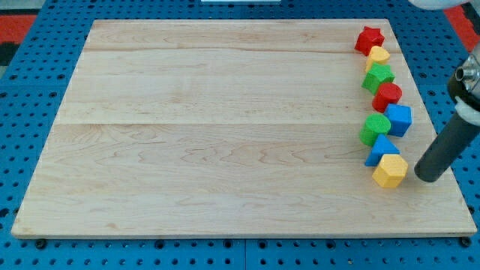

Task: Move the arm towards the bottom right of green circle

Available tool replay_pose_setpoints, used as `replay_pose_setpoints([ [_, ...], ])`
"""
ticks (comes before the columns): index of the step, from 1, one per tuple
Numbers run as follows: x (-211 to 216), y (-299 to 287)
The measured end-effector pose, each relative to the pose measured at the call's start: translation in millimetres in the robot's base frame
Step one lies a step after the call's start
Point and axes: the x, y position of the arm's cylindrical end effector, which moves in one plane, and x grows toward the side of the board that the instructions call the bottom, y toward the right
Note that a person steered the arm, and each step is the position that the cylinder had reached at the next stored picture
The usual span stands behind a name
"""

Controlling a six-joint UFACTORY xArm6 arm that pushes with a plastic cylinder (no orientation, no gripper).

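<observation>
The green circle (pixel 374 128) sits near the board's right edge, in a column of blocks. It touches the blue cube (pixel 398 119) on its right and the blue triangle (pixel 382 150) below it. My tip (pixel 427 176) rests on the board at the view's lower right of the green circle, about a block's width right of the yellow hexagon (pixel 390 171). The dark rod rises up and right from the tip.
Above the green circle the column continues with a red circle (pixel 388 96), a green star (pixel 378 77), a yellow block (pixel 378 55) and a red star (pixel 369 38). The wooden board (pixel 225 127) lies on a blue pegboard; its right edge is close to my tip.
</observation>
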Motion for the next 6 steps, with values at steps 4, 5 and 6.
replay_pose_setpoints([
  [4, -45, -10],
  [5, -45, -30],
  [6, -45, -45],
])
